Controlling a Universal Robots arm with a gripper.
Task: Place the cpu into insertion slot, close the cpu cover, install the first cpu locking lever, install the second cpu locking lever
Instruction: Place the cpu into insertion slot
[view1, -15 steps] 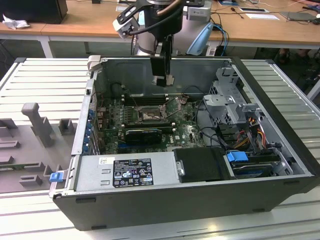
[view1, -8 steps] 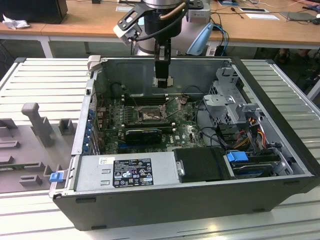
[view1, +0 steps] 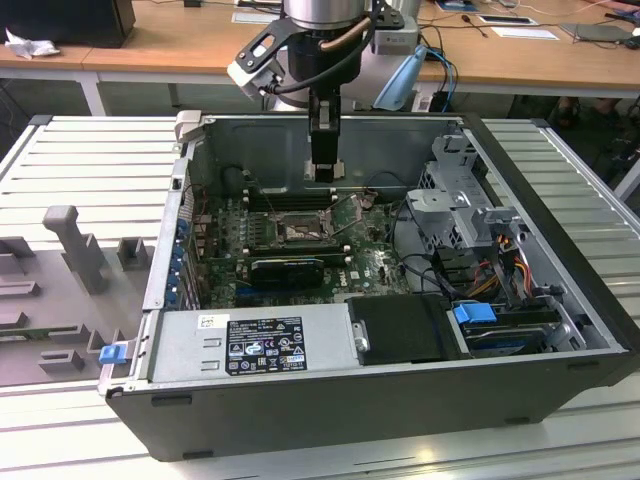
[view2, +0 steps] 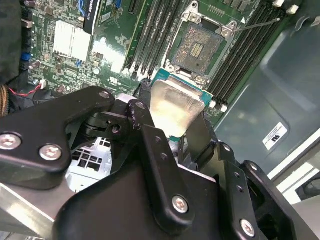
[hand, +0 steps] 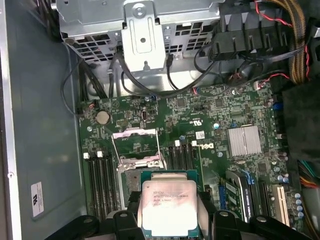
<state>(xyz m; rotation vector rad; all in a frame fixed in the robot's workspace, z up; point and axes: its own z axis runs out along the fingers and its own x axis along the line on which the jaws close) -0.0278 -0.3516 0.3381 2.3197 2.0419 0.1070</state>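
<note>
Slatted-metal bench (view1: 80, 150) bearing uncovered computer case (view1: 560, 300) | exterior view: lowering-height unclear; hanging gripper (view1: 323, 176) over insertion slot (view1: 300, 229) | second wrist view: clamping cpu (view2: 176, 106) by its edges between narrowed jaws; holding it near the bare slot (view2: 200, 47) | first wrist view: hovering cpu (hand: 169, 207) just beside cpu cover (hand: 135, 145), flipped back off the slot

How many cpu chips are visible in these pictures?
1. The cpu is held in the gripper, above the motherboard, close to the empty insertion slot. Others could be hidden under parts.
</note>
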